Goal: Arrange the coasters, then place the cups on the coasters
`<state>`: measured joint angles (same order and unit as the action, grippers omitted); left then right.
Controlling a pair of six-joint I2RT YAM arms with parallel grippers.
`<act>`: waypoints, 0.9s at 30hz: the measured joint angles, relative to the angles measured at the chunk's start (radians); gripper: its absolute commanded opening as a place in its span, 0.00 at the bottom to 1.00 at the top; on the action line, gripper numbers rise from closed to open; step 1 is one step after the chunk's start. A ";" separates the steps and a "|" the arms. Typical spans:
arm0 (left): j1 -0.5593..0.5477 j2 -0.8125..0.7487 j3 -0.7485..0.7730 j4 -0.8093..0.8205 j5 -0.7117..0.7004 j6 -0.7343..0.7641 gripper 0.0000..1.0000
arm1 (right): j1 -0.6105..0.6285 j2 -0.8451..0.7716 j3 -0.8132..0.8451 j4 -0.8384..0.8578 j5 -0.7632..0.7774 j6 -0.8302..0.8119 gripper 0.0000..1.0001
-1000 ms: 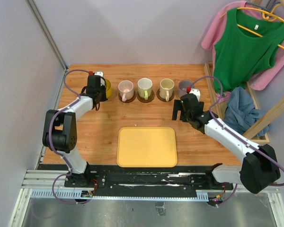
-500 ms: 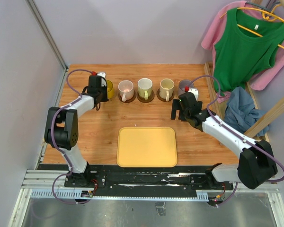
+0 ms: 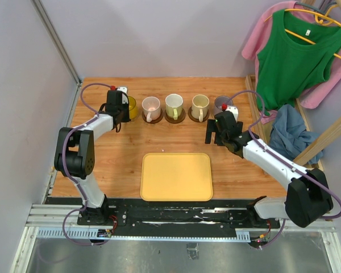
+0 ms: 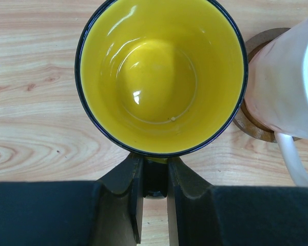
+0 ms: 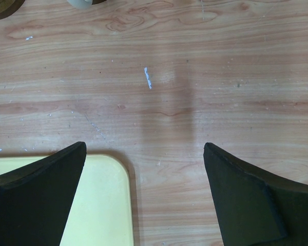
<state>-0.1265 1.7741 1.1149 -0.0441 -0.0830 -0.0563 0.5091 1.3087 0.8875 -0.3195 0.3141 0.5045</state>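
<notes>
Handle (image 4: 155, 179) of yellow cup (image 4: 161, 77) clamped in left gripper (image 4: 155, 160) (right gripper (image 5: 143, 148) spread wide).

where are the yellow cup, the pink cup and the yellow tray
yellow cup (image 4: 161, 82), left wrist view, on its inner floor
pink cup (image 4: 280, 87), left wrist view, on its outer wall
yellow tray (image 3: 176, 177), top external view, on its bare middle

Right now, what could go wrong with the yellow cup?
1. The left gripper pinches the yellow cup only by its small handle, so it might tip or slip.
2. The pink cup stands right beside it and could get bumped off its coaster.
</notes>
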 measured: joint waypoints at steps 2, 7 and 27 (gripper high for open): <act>0.000 0.001 0.000 0.000 0.000 0.000 0.00 | 0.000 0.001 0.000 0.000 0.000 0.000 0.98; 0.000 0.009 0.000 0.005 -0.002 -0.001 0.01 | 0.000 0.011 0.000 0.000 -0.002 0.001 0.98; 0.000 0.012 0.000 0.005 -0.042 -0.023 0.17 | 0.000 0.030 0.000 0.000 -0.026 0.008 0.98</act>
<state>-0.1265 1.7859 1.1149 -0.0391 -0.1246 -0.0792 0.5091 1.3388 0.8875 -0.3191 0.2882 0.5125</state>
